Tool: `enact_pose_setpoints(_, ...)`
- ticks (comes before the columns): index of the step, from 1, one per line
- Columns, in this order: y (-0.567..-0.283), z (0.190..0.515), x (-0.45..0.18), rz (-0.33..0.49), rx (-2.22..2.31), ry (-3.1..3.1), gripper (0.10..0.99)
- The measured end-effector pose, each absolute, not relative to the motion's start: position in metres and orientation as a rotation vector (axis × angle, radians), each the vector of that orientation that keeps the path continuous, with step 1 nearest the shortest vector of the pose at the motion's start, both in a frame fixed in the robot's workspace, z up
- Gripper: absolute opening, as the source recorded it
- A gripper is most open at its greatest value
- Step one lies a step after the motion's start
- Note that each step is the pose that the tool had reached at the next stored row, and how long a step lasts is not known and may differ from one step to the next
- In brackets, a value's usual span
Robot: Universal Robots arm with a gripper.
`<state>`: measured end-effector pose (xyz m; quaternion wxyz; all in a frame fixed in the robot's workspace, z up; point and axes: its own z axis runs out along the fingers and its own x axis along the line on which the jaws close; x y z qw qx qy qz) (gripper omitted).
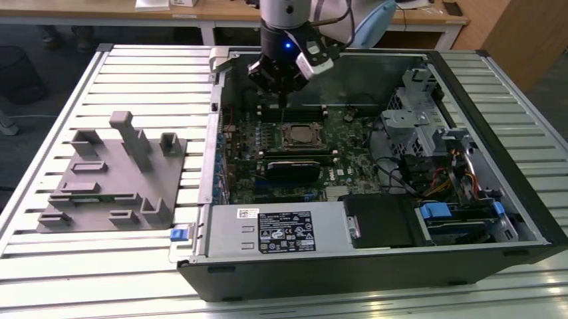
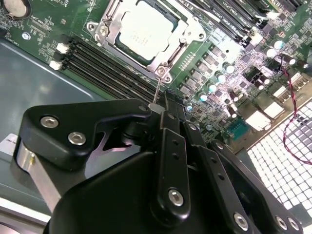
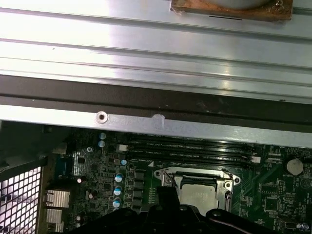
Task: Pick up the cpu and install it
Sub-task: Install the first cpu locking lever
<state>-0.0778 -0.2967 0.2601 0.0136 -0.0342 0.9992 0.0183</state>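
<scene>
The cpu (image 2: 144,34) lies flat with its pale silvery top up, inside the metal frame of the black socket (image 1: 299,135) on the green motherboard; it also appears in the first wrist view (image 3: 202,195). My gripper (image 1: 282,93) hangs inside the open computer case, just above the socket's far edge. In the second wrist view the black fingers (image 2: 168,131) meet at the gripper's tip (image 2: 158,111), shut on a thin metal rod (image 2: 156,90). The rod is the socket's locking lever, joined to a corner of the socket frame, beside the cpu, not on it.
A grey plastic holder (image 1: 111,179) stands on the slatted table at the exterior view's left. Inside the case (image 1: 373,272) are a grey box with a white label (image 1: 279,229), memory slots (image 2: 107,68) next to the socket, and drive cages with cables (image 1: 435,146) at the right.
</scene>
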Motion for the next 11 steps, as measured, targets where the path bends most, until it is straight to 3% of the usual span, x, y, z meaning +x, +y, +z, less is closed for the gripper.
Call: enact_pose_setpoints(11,-0.2967,0.2598,-0.0719,0.057,-0.107,3.112,0.106)
